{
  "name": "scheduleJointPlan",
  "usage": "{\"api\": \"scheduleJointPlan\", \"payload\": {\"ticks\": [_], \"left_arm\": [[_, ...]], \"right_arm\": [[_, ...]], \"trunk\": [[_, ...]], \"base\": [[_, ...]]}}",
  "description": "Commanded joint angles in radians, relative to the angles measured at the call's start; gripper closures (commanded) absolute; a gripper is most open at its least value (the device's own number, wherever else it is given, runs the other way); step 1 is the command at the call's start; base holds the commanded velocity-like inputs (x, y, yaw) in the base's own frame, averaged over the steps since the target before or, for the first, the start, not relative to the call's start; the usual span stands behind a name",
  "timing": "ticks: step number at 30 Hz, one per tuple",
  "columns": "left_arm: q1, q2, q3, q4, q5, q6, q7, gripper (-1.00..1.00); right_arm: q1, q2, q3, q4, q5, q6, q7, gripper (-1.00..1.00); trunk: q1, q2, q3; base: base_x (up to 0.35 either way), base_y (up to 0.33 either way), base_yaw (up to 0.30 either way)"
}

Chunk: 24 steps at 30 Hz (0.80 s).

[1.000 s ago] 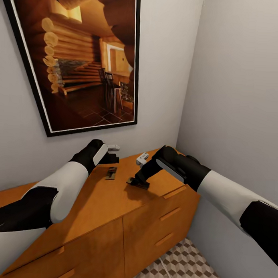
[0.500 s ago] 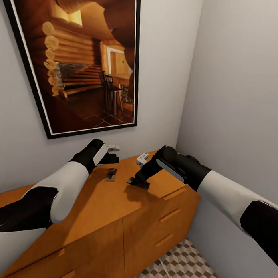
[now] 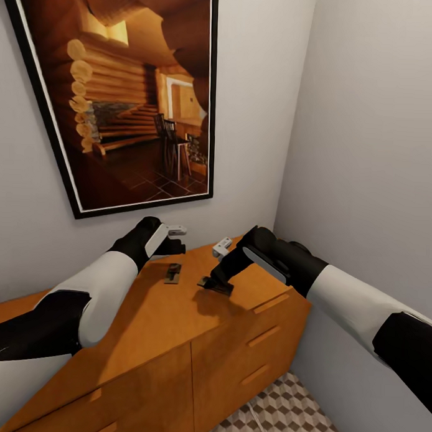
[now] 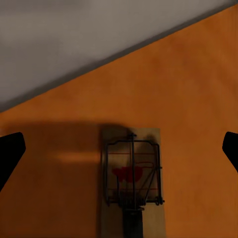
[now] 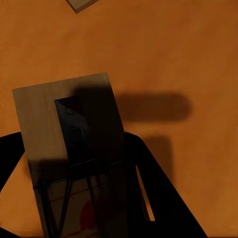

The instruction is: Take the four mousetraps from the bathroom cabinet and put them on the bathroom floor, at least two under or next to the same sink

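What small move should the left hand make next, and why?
Probably lower straight down and close: the open left hand hovers above the small tan wooden mousetrap lying flat on the orange-brown wooden cabinet, centred between its fingers.

Your head view looks down and forward from above both arms into a room corner, with the cabinet (image 3: 175,326) top across the middle and a framed picture (image 3: 120,94) on the wall ahead. Your left wrist view hangs above the same cabinet (image 4: 188,84) top, facing down at a mousetrap (image 4: 131,183) and the wall's foot. Your right wrist view sits far nearer the wood, pressed close over another mousetrap (image 5: 69,148). All three views share the cabinet top; both traps appear from the head too.
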Motion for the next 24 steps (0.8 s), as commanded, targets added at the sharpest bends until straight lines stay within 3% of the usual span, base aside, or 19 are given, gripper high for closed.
{"api": "scheduleJointPlan", "payload": {"ticks": [1,9,24], "left_arm": [[-0.001,0.0,0.001,-0.001,0.011,0.003,0.01,-1.0],[-0.001,-0.001,0.001,-0.002,0.011,0.004,0.009,-1.0],[-0.001,0.001,0.001,-0.001,0.011,0.004,0.009,-1.0]], "right_arm": [[-0.001,-0.001,0.002,-0.001,0.008,0.003,0.007,1.0],[-0.001,-0.001,0.001,-0.001,0.008,0.007,0.007,1.0],[-0.001,-0.003,0.0,-0.001,0.009,0.008,0.007,1.0]], "trunk": [[0.0,-0.001,-0.001],[0.0,-0.001,-0.001],[0.058,-0.106,-0.048]], "base": [[0.0,0.0,0.0],[0.0,0.0,0.0],[0.0,0.0,0.0]]}}
